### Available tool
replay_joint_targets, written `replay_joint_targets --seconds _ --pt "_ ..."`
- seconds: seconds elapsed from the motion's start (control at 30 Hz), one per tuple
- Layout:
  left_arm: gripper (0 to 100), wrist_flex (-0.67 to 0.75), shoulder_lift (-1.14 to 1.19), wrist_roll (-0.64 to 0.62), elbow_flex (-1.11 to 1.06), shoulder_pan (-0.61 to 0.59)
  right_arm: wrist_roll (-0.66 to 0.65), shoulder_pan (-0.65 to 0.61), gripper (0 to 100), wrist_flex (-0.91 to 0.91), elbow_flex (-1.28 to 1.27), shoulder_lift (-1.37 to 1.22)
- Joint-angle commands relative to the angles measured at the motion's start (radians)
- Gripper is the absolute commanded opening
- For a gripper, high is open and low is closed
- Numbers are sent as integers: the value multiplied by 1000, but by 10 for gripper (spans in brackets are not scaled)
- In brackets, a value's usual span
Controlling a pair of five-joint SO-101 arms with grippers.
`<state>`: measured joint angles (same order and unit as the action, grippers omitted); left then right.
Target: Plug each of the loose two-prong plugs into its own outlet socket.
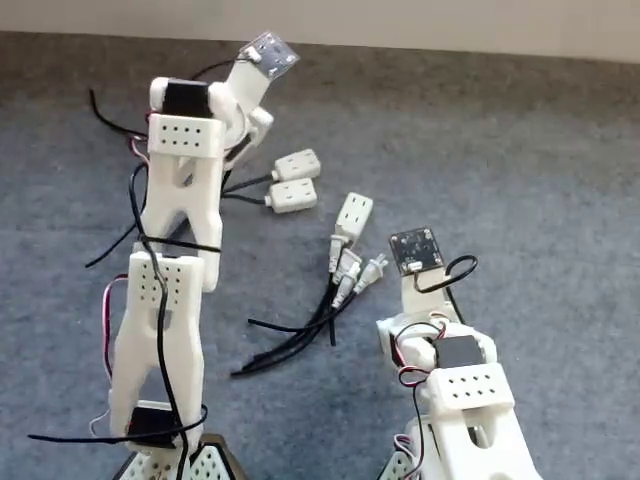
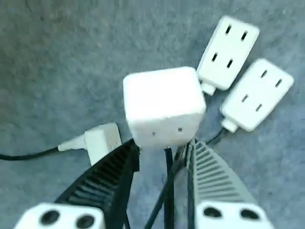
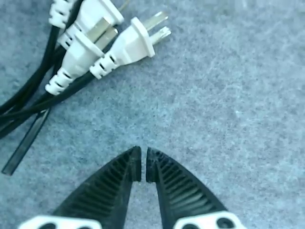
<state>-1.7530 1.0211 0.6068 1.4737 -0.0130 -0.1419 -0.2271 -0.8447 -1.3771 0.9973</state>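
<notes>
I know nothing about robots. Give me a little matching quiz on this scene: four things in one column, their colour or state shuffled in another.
Things:
1. left gripper
2. right gripper
3. plugs
4. cables

States:
A. black
B. shut
C. unplugged, prongs bare
D. open

Pairs: 1-D, 2-B, 3-C, 4-A

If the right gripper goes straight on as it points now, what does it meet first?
The right gripper would likely meet the nearest plug at its prong end; depth is unclear.
</notes>
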Motion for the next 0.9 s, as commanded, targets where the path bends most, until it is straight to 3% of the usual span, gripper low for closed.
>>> replay_joint_targets --seconds 0.0,0.23,0.4,0.67,0.87 --pt "117 -2 -67 40 -54 -27 -8 8 33 13 5 18" --pt "274 -2 -62 40 -65 -24 -8 7 33 13 5 16" --pt "280 -8 -64 38 -110 5 -8 7 33 15 5 16" --pt "280 0 -64 66 -314 171 -11 7 33 35 -15 18" --pt "280 69 -62 161 -367 165 -12 7 34 35 -30 21"
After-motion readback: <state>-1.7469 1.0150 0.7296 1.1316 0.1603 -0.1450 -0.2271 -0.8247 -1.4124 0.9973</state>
